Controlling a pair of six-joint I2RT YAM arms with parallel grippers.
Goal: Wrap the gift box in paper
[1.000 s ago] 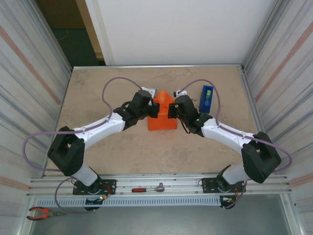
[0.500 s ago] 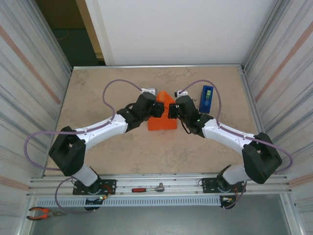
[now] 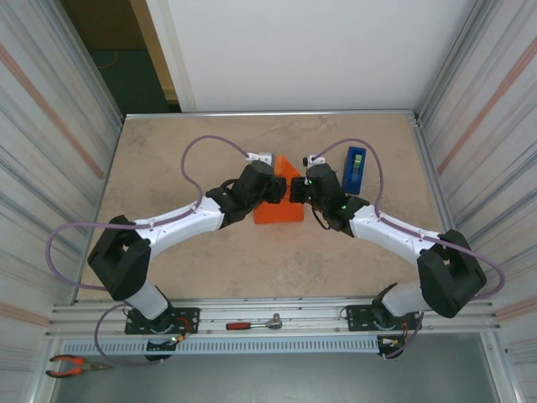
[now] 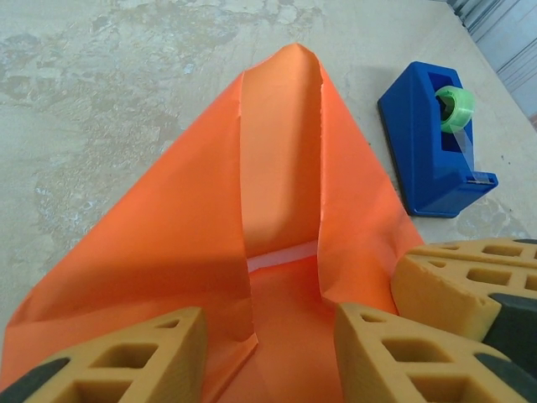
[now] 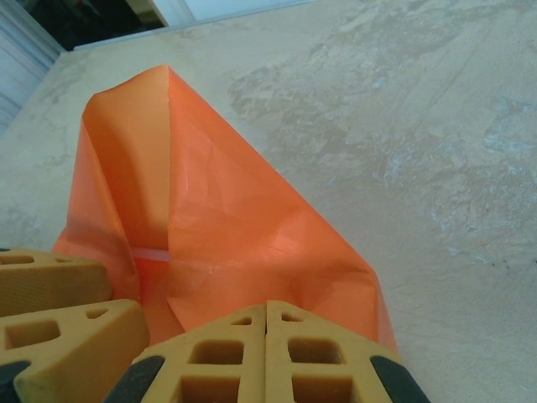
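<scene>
The orange paper [image 3: 279,208] covers the gift box at the table's middle, and the box itself is hidden under it. At the far end the paper rises into a pointed, folded flap [image 4: 281,126] [image 5: 159,151]. A thin pale strip [image 4: 281,256] shows at the flap's base. My left gripper [image 3: 273,190] [image 4: 268,327] is open, its fingers straddling the paper seam on top. My right gripper [image 3: 295,190] [image 5: 267,306] is shut, with its tips pushed against the flap's side fold. The two grippers sit close together over the far end of the box.
A blue tape dispenser [image 3: 354,170] [image 4: 436,151] with green-cored tape stands just right of the box. A red-handled ratchet [image 3: 253,323] lies on the front rail, and pliers [image 3: 71,365] lie at the bottom left. Corrugated metal walls close in both sides.
My left gripper has opened over the far end of the box. My right gripper has stayed in place. The flap now stands narrower.
</scene>
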